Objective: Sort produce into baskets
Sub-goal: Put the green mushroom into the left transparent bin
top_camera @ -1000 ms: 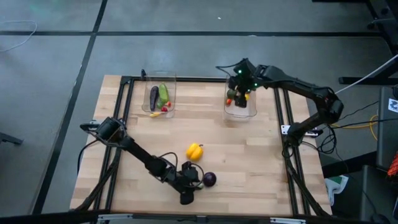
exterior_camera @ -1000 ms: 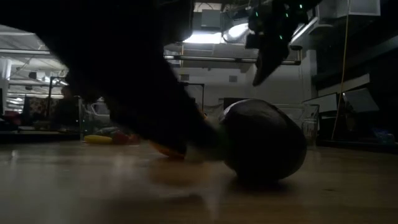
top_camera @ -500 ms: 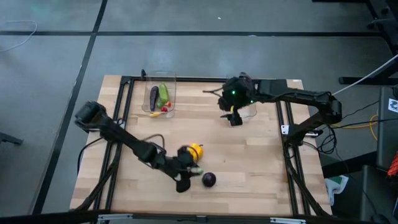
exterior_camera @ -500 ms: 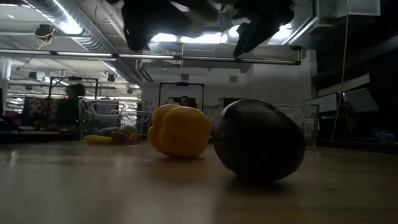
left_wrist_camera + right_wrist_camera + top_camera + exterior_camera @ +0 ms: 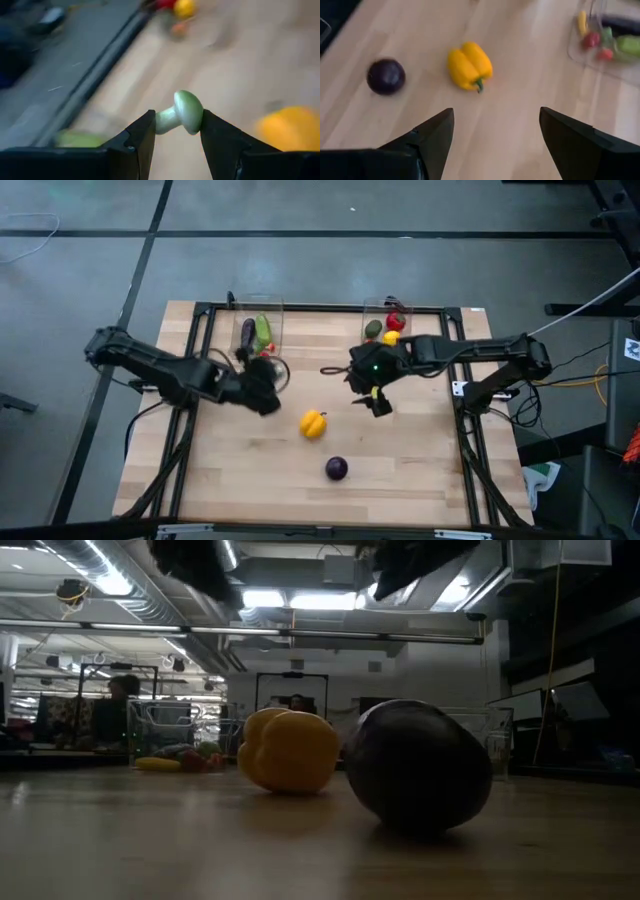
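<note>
My left gripper (image 5: 262, 383) hovers just near of the left clear basket (image 5: 272, 308), shut on a small pale green piece (image 5: 186, 112). That basket holds the purple eggplant (image 5: 247, 335), the green cucumber (image 5: 262, 330) and tiny red pieces. My right gripper (image 5: 377, 400) is open and empty above the table, near of the right basket (image 5: 367, 305), which holds a red tomato (image 5: 395, 321), a green avocado (image 5: 373, 329) and a lemon (image 5: 391, 337). A yellow pepper (image 5: 313, 423) and a purple round piece (image 5: 337, 468) rest on the table. My left gripper pinches the pale green piece between its two fingers. The piece's round head (image 5: 192, 111) is against one finger (image 5: 216, 136) and its thin stem end (image 5: 161, 121) against the other. The piece is lifted clear of the table.
The black frame rails (image 5: 205, 360) run along the table's left, right and far sides. In the right wrist view the yellow pepper (image 5: 470, 65) and the purple piece (image 5: 386, 76) lie ahead of the open fingers, with bare wood between them.
My left gripper has risen from beside the purple piece near the table's near edge and gone toward the far left, to the left basket, carrying the pale green piece clear of the table. My right gripper has left the right basket and come toward the near side, toward the yellow pepper.
</note>
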